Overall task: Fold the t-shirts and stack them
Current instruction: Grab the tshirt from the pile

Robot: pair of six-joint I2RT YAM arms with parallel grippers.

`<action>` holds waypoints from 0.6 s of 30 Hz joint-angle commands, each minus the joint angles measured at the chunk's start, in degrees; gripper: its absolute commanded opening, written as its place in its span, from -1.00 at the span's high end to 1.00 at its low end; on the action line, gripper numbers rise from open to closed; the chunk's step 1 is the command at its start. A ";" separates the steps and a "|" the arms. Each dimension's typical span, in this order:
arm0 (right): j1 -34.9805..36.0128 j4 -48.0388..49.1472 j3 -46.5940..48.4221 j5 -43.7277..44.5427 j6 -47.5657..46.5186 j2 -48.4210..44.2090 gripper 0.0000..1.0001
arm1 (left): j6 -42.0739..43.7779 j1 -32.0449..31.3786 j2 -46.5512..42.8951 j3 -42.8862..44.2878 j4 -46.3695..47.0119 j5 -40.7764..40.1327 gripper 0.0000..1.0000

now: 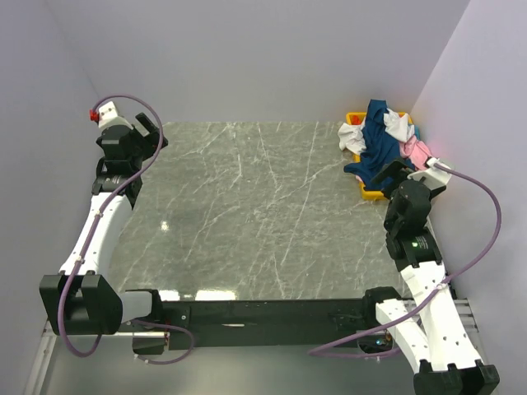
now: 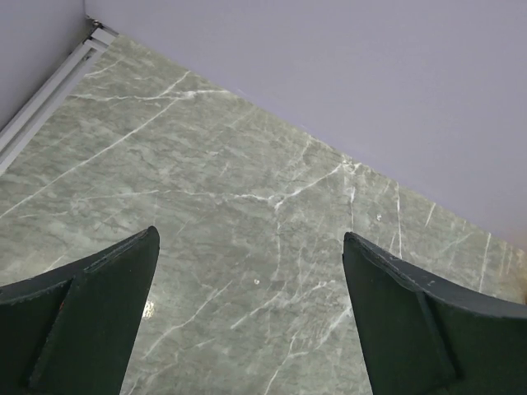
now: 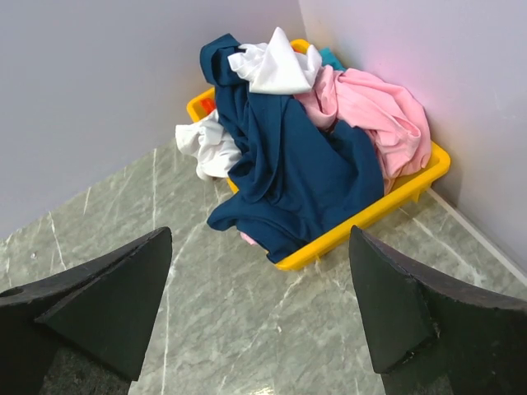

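All the t-shirts are heaped in the yellow bin (image 3: 412,185), tucked into the far right corner of the table (image 1: 247,214); none is laid out yet. The navy shirt (image 3: 288,164) lies on top and spills over the bin's left rim onto the marble. The pink shirt (image 3: 370,115) is bunched on the wall side, and the white shirt (image 3: 272,66) sits at the back.

The right claw (image 3: 261,247) hovers just short of the bin, jaws wide apart and empty. The left claw (image 2: 251,234) is well away over bare table at the far left, also wide apart and holding nothing.

I'd say the first job is pulling one shirt free, and the navy one is the sensible pick since it covers the rest. Pinching the loose part hanging over the rim should take one garment only. Lifting before dragging toward the middle matters, or the pink and white may trail along and the light bin may slide or tip.
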 commanded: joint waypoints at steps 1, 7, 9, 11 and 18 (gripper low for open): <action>0.18 -0.47 0.46 2.32 0.72 -1.18 -0.87 | -0.71 -0.12 -0.36 1.81 1.73 -3.47 -0.99; 0.18 -0.83 0.63 2.76 0.37 -0.39 -0.87 | -0.27 -0.03 -0.80 1.11 1.89 -6.65 -0.99; 0.26 -0.65 0.90 2.76 0.20 0.14 -0.87 | -0.45 -0.12 -1.06 0.58 2.33 -7.36 -0.99; 0.26 -0.21 1.33 2.58 -0.07 1.27 -0.87 | -0.27 -0.12 -1.07 0.14 3.30 -7.62 -0.99; -1.31 0.14 7.47 -1.44 2.38 10.67 -0.85 | -1.15 -0.03 3.15 4.61 0.15 -9.99 -0.99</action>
